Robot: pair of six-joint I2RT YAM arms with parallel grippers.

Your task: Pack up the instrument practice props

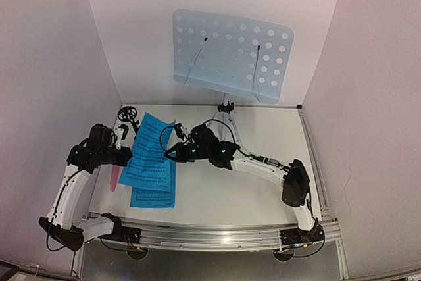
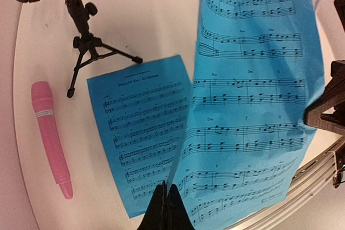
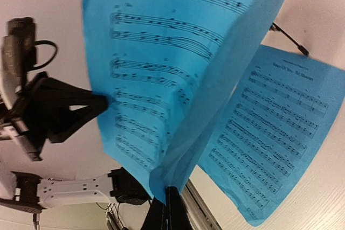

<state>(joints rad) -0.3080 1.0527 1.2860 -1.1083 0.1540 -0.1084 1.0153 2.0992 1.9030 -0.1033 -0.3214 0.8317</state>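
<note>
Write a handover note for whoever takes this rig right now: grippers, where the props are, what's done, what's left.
Left gripper: shut on one edge of the raised blue sheet.
Right gripper: shut on its opposite edge.
Second blue sheet lies flat on the table, partly under it.
Pink microphone lies beside that sheet; black tripod mic stand stands behind it.
Music stand upright at the back, holding nothing.
Done: nothing visibly packed.
Left: all five props; no container in view.

Blue music sheets (image 2: 242, 106), pink microphone (image 2: 49, 133)
</note>
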